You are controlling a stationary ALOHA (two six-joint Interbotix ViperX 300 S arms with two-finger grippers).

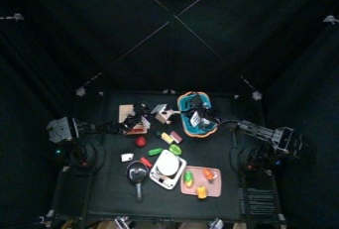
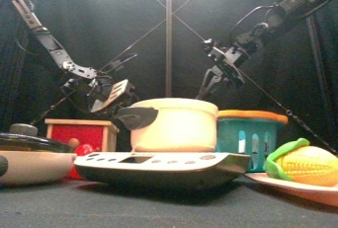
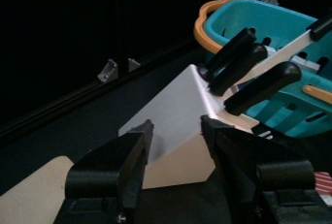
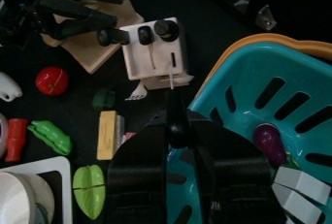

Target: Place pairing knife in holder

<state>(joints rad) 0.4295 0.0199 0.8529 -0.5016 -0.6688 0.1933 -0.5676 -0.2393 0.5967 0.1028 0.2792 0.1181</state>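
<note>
The holder [image 3: 176, 121] is a white-faced knife block with black handles [image 3: 247, 51] sticking out of it. My left gripper [image 3: 182, 139] is shut on its sides, one jaw on either flank. In the front view the left gripper [image 2: 106, 94] keeps the holder raised at the left. My right gripper [image 4: 176, 136] is shut on the dark handle of the pairing knife. Its thin blade [image 4: 173, 87] shows edge-on and points at the holder [image 4: 153, 58], with the tip close to the white face. From above, the holder [image 1: 163, 115] and the right gripper [image 1: 201, 122] sit mid-table.
A teal basket [image 4: 273, 102] with an orange rim stands right beside the right gripper, with a purple item [image 4: 266, 139] inside. Toy food lies below: a red tomato [image 4: 52, 80], a green pod [image 4: 46, 136], a yellow piece [image 4: 111, 134]. At the front stand a white pot [image 2: 172, 123] and corn, and at the back left a red box [image 2: 79, 133].
</note>
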